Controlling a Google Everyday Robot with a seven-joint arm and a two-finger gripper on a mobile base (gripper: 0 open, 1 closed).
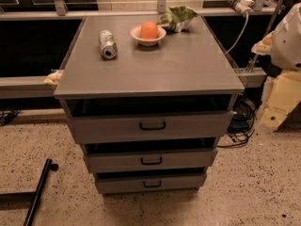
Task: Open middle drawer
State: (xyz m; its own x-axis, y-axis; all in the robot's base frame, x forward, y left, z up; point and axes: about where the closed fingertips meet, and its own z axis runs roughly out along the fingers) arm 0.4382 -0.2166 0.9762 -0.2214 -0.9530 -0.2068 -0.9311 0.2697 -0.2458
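Open floor [188, 206] fronts the middle drawer [150, 161]; pincer [278, 101] hangs well right.

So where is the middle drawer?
In the camera view, the middle drawer sits low on the cabinet, between the top drawer and bottom drawer. The gripper is at the right edge, away from it.

It looked like a lab or workshop: a grey cabinet [150, 69] stood on a speckled floor [263, 182], with loose cables [241, 124], a power strip [236, 0] and metal rails [23, 86] behind. The gripper was out of view.
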